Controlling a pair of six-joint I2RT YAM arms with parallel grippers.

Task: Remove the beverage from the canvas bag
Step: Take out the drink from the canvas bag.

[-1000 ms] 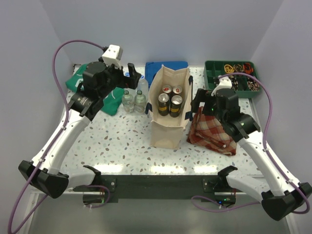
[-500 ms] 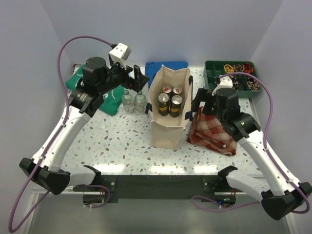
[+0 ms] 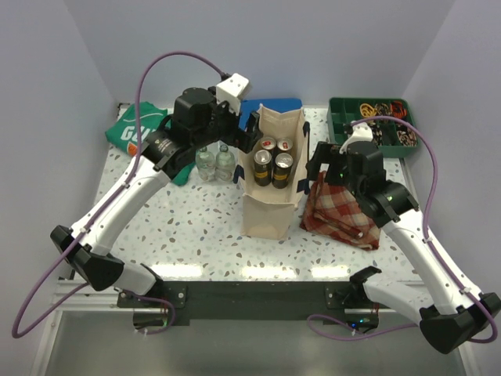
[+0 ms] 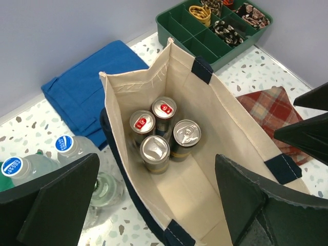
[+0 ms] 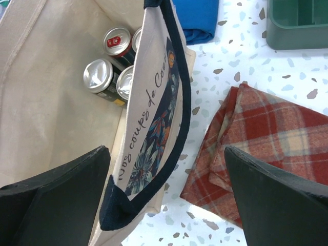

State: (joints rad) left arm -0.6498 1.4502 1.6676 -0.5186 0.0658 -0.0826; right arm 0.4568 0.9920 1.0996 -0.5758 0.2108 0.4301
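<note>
The left arm has swung in from over the far-left corner, and its left tool [image 3: 247, 137] now hangs over the left rim of the upright cream canvas bag with navy handles [image 3: 270, 211]. Its wrist view looks down at a slant into the open mouth. The tool is spread wide and holds nothing. The right tool [image 3: 313, 171] has not shifted. It is also wide open and empty, with the bag's right wall and handle lying between its fingers, though I cannot tell whether they touch.

The bag stands mid-worktop, and four metal beverage cans [image 4: 159, 136] stand packed together at its far end. None is lifted yet, so I judge the reach into the bag to be the step in hand.

The near half of the bag floor is bare, but the cans touch one another and the cloth walls rise above them. That leaves little room for fingers beside any one can.

Outside the bag:
- Clear plastic water bottles [image 3: 214, 163] stand just beside its left wall.
- A folded blue cloth [image 3: 274, 104] lies behind it at the far edge.
- A red plaid cloth [image 3: 344, 211] lies to its right.
- A green compartment tray [image 3: 337, 117] fills the far-right corner.

The speckled worktop [image 3: 196, 227] is open toward the near edge.
</note>
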